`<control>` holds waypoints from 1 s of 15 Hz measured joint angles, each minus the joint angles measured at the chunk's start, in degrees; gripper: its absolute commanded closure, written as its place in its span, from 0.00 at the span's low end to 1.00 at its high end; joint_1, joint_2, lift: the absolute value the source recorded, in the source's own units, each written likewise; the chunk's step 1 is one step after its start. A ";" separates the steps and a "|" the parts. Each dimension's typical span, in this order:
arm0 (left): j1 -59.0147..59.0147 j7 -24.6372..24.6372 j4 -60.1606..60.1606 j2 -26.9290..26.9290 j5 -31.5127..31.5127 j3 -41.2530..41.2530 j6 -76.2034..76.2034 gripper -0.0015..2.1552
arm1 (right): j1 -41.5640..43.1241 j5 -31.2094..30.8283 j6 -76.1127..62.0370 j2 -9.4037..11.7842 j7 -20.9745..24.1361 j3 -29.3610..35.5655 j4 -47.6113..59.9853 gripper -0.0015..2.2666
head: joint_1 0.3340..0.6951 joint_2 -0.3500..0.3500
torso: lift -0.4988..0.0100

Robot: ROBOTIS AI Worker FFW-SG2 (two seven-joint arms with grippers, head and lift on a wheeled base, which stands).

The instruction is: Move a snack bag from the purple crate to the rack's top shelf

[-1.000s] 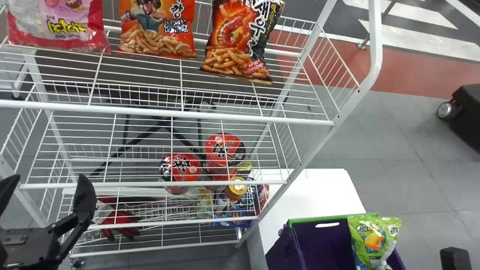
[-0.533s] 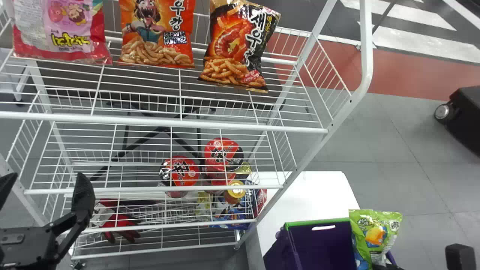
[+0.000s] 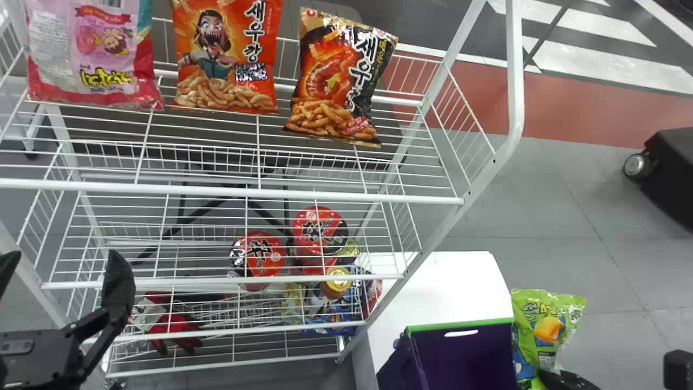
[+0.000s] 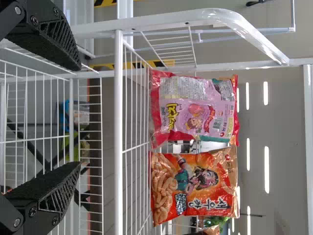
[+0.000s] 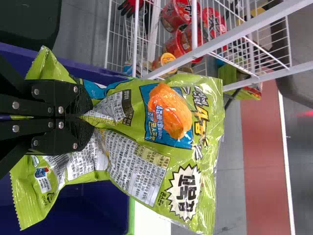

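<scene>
A green snack bag (image 3: 543,330) stands upright at the right end of the purple crate (image 3: 460,352), with my right gripper (image 3: 563,379) at its lower part. In the right wrist view the right gripper (image 5: 88,113) is shut on the pinched lower part of the green bag (image 5: 161,142). My left gripper (image 3: 62,271) is rising slowly at the left in front of the rack, fingers apart and nothing between them; in the left wrist view the left gripper (image 4: 78,115) is open beside the top shelf (image 4: 119,127). Three bags stand on that shelf, the black one (image 3: 338,81) rightmost.
The white rack's right post (image 3: 433,238) rises between the shelves and the crate. Red noodle cups (image 3: 319,230) and a red glove (image 3: 173,327) lie on lower levels. A white surface (image 3: 449,281) lies behind the crate, and a black wheeled object (image 3: 666,173) stands far right.
In the head view the rack and its bags have shifted down and slightly inward. The green bag has risen a little relative to the crate, and my right gripper has come into view at it.
</scene>
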State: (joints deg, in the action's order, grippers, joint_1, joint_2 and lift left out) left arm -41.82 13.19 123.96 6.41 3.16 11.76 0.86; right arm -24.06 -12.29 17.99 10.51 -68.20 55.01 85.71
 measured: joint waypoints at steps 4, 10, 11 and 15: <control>0.08 -0.08 0.04 -0.06 0.09 0.19 -0.01 0.06 | -0.46 1.08 0.91 -0.95 -1.58 1.12 2.20 0.74 | 1.00 0.00 | 0.81; 0.15 -0.02 -0.06 0.01 0.09 0.19 -0.02 0.06 | -1.47 2.60 -0.19 -2.34 -2.59 2.03 4.40 0.74 | 1.00 0.00 | 0.85; 0.12 -0.01 -0.12 0.01 0.09 0.19 -0.02 0.06 | -1.57 3.00 -0.47 -2.67 -2.92 2.06 5.02 0.74 | 1.00 0.00 | 0.86; 0.07 -0.01 -0.30 0.03 0.09 0.19 -0.02 0.06 | -1.69 3.32 -0.64 -3.70 -3.28 1.02 6.68 0.74 | 1.00 0.00 | 0.89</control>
State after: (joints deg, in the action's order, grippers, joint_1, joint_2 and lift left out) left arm -41.75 13.18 123.66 6.44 3.25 11.95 0.84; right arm -25.74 -8.97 17.35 6.82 -71.47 56.04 92.38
